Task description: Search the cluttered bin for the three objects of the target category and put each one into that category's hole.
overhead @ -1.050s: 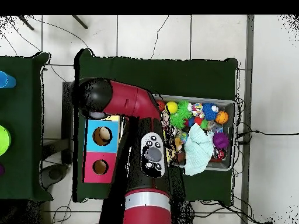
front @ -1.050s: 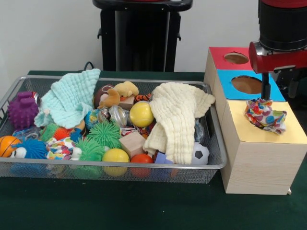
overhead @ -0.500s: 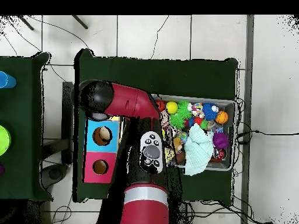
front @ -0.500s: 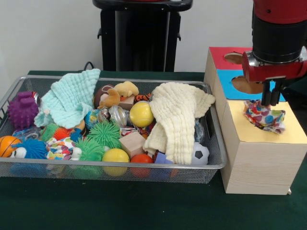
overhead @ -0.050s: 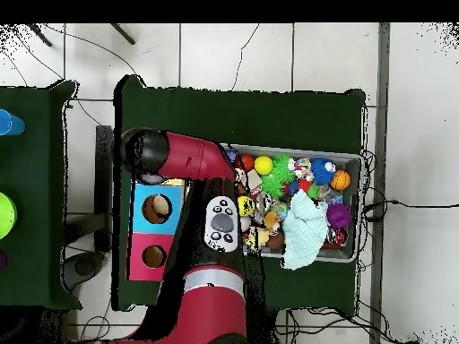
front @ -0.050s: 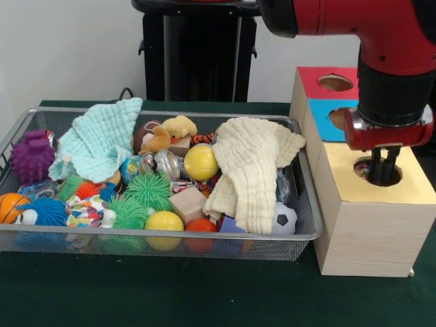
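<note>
Claw (front @ -0.050s: 383, 172) fingers are lowered into the hole (front @ -0.050s: 379, 170) in the yellow section of the box (front @ -0.050s: 368, 225), set close together; whether anything is gripped cannot be told. Toys and two cloths are heaped in the bin (front @ -0.050s: 306, 235) on the table (front @ -0.050s: 204, 300).

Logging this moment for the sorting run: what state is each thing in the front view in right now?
end effector: tips lowered into the yellow hole, fingers close together
yellow hole: occupied by the tips
blue hole: open, partly hidden by the arm
red hole: open, empty
cream cloth: draped over toys
mint cloth: crumpled in the bin
</note>
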Robot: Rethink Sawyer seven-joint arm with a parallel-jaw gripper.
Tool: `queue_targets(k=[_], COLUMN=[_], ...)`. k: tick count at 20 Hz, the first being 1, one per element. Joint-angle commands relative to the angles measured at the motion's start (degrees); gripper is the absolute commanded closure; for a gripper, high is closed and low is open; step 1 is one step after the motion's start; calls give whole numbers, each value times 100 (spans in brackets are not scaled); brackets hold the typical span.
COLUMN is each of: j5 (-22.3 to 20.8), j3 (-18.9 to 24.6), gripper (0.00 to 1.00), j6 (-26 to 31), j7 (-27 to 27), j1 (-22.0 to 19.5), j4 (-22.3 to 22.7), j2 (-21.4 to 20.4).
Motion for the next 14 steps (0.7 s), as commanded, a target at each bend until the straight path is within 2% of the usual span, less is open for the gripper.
queue_targets(k=[1,2,8,11,14], j5=[215,254,362,393,390], j3=[365,405,327,289,142], gripper=[100,100,100,100,100], j6=[-1094,-1275,-1437,-1133,-558], j7=[1598,1611,1606,1603,1636], j1=[10,4,90,98,126], j4=[217,242,297,417,514], j2=[777,816,884,670,304])
